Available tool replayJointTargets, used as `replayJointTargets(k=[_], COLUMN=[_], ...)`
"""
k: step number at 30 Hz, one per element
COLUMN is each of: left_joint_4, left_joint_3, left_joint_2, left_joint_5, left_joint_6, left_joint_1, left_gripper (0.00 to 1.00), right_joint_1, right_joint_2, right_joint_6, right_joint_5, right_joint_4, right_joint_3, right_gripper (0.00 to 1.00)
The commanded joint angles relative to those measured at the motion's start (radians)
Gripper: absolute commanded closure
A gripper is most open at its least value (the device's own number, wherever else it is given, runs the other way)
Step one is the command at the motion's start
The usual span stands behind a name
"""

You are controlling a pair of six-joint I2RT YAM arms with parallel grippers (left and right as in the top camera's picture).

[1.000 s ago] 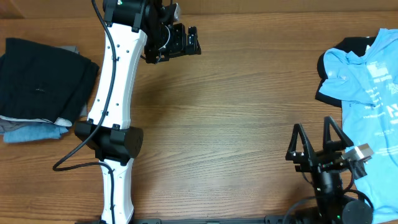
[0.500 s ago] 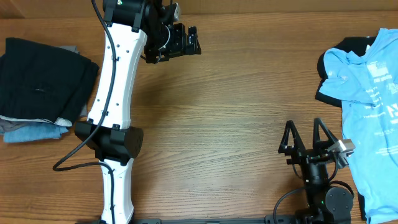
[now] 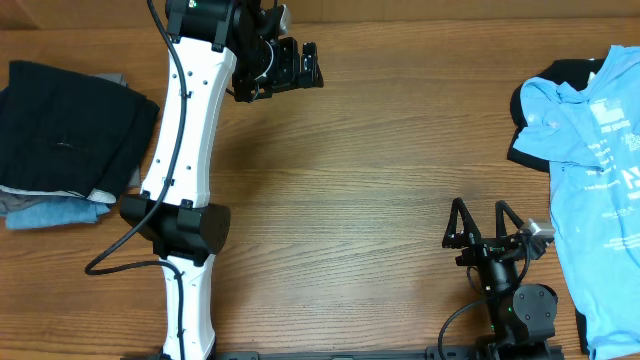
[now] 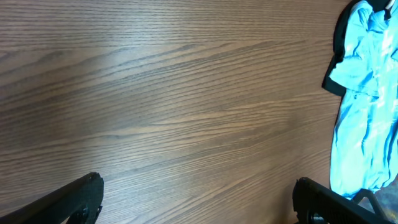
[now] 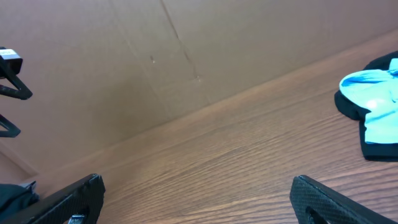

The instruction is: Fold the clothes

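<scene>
A folded stack of clothes (image 3: 70, 140) lies at the table's left edge: black shorts on top, grey and blue pieces under them. A light blue T-shirt (image 3: 595, 150) with white print lies unfolded at the right edge, over a black garment (image 3: 520, 150). The T-shirt also shows in the left wrist view (image 4: 364, 106) and the right wrist view (image 5: 376, 99). My left gripper (image 3: 310, 65) is open and empty, high over the table's far side. My right gripper (image 3: 478, 215) is open and empty near the front edge, left of the T-shirt.
The left arm (image 3: 185, 170) reaches from the front edge to the far side. A brown wall (image 5: 155, 56) stands behind the wooden table (image 3: 380, 180).
My right gripper has drawn back toward the front edge and shifted left, away from the T-shirt. The left arm and the clothes have not moved.
</scene>
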Motion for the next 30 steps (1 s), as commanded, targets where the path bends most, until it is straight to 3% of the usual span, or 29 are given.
replayJointTargets(k=[1,30], left_joint_4=[0.002,0.002], left_joint_3=[-0.003,-0.002], left_joint_2=[0.000,-0.042], left_joint_5=[0.000,-0.002], left_joint_6=[-0.002,-0.002], left_joint_1=[0.000,-0.002], left_gripper=[0.00,0.00], right_joint_1=[-0.003,-0.003], right_joint_2=[-0.009,-0.009], right_joint_6=[0.003,0.002], right_joint_5=[-0.051,-0.053], right_joint_4=[0.002,0.002], right_joint_3=[-0.011,-0.010], right_gripper=[0.00,0.00])
